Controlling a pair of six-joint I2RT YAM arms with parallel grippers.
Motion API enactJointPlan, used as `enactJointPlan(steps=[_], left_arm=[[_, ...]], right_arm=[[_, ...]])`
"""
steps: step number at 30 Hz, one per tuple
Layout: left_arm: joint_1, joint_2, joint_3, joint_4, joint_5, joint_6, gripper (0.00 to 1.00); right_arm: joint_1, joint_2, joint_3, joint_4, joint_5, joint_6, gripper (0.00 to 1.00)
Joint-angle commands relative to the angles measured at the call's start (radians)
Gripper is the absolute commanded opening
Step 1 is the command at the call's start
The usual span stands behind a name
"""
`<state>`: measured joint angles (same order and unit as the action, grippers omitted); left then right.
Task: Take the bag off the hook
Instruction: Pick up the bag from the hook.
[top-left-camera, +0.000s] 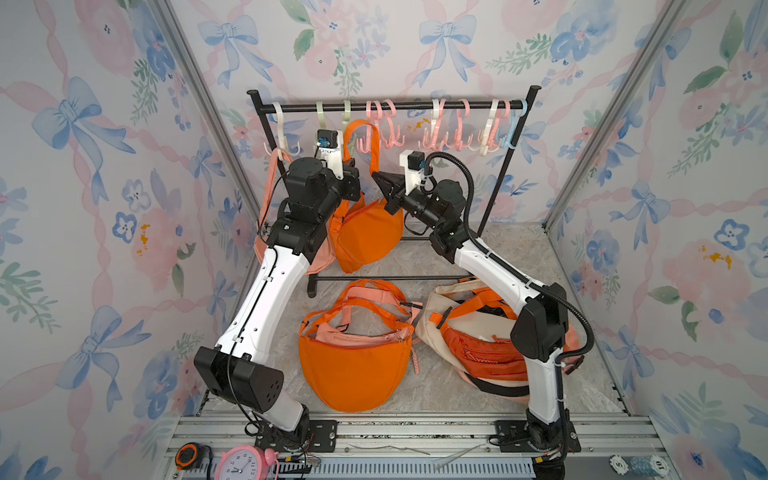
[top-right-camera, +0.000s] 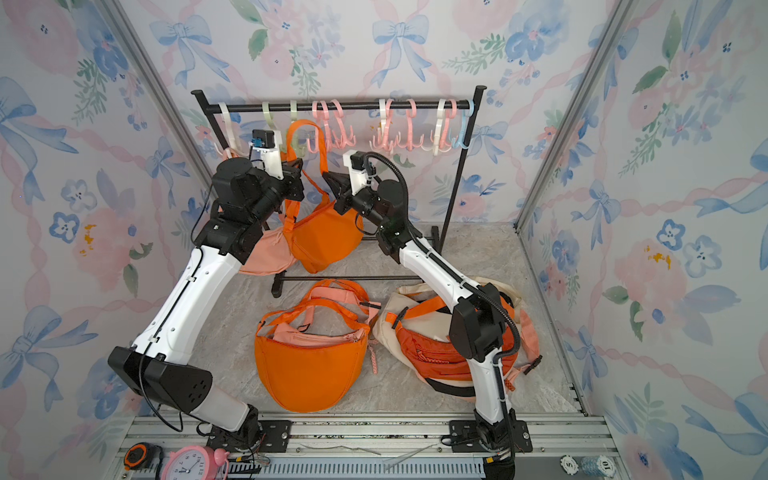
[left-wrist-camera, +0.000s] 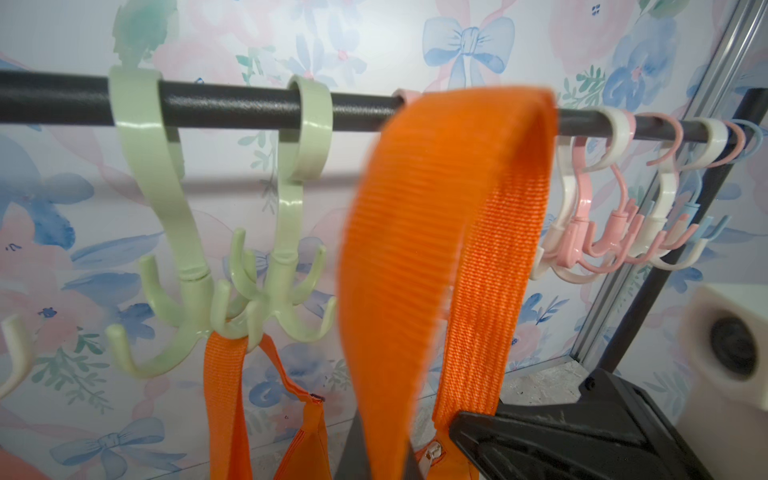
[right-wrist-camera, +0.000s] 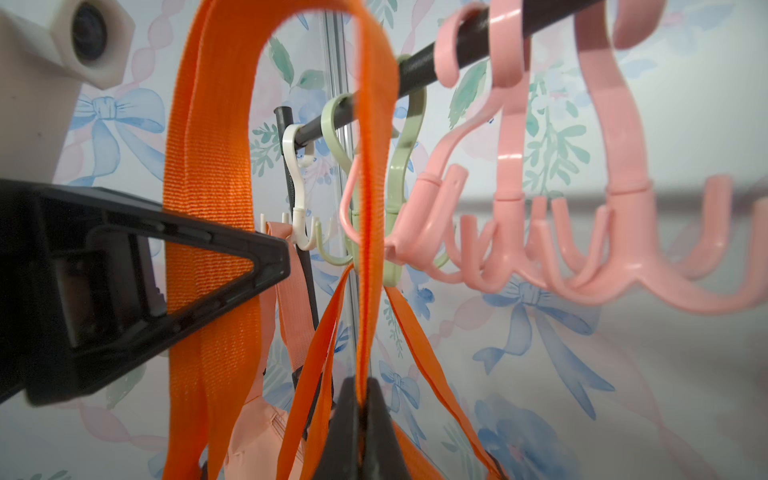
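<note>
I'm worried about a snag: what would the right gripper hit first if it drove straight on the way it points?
Likely the green hook on the rail, just past the orange strap that the right gripper grips; depth is unclear.

Orange bag (top-left-camera: 368, 239), pale green hook (left-wrist-camera: 187, 291), black rail (top-left-camera: 415, 106), other hooks (top-left-camera: 458, 141) pink, cream and light blue, peach bag (top-right-camera: 266, 255) far left, walls (top-left-camera: 83, 174) floral with blue bows.
</note>
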<state>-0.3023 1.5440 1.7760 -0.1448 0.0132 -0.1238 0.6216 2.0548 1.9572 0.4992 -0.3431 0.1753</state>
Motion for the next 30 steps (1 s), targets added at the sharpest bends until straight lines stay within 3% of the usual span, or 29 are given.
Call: enactJointPlan(steps=[1,16,30], left_arm=[[0.0,-0.087,-0.085,0.047,0.016,-0.009,0.0],[-0.033,-0.392,-0.357,0.106,-0.025,0.013,0.0],[-0.057,-0.761,-0.534,0.057,-0.038,0.08,0.0]], right_arm=[[0.0,-0.096,-0.082,0.109,0.006,-0.005,0.0],[0.073,-0.439,-0.432,0.121,0.034,-0.107,0.0],[0.326,-0.713,-0.585,-0.08,0.129,-0.345,0.0]])
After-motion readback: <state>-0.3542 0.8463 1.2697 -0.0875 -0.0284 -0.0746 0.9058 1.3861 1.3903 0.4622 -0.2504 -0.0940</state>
